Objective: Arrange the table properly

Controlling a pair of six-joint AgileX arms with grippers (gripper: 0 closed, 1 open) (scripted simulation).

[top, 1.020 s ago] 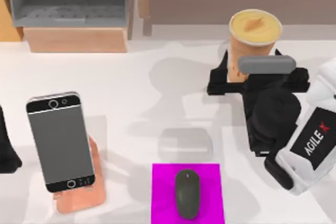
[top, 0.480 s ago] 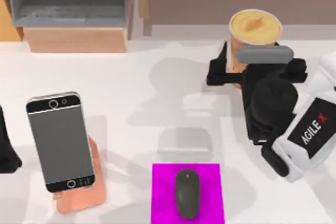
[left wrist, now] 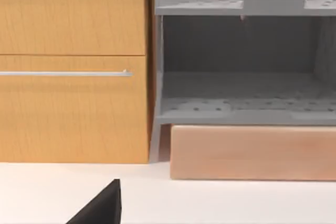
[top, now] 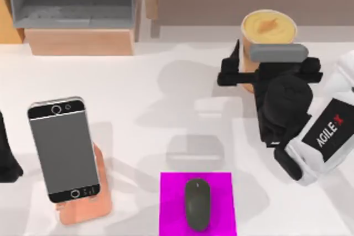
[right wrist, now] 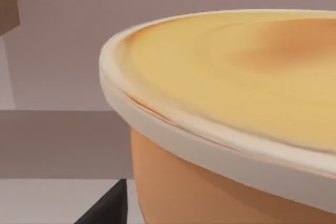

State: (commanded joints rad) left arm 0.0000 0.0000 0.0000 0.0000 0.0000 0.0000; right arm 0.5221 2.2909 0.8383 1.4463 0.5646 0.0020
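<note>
Item: tabletop arrangement, one moment. Landmark: the magenta pad (top: pixel 197 202) at the near edge of the white table (top: pixel 138 81).

1. Dark mouse (top: pixel 197 204), lying on the pad.
2. Phone (top: pixel 64 148), left of the pad, leaning on a pinkish stand (top: pixel 88 208).
3. Left gripper (top: pixel 6 158), far left of the pad at the table's edge, parked; whether its fingers are open cannot be told.
4. Right gripper (top: pixel 251 75), beyond and right of the pad, spread wide around the lower body of the cup; one dark finger shows left of the cup wall, the wrist block hides the other. Not visibly clamped.
5. Tan cup with cream lid (top: pixel 269 29), farthest right of the pad, standing upright on the table near the back shelf unit (top: pixel 77 4).

Step in hand, by judgement: reaching in to grasp the cup. Next move calls for the fingers to close squarely on the wall, low enough not to tip it, before any lift.
</note>
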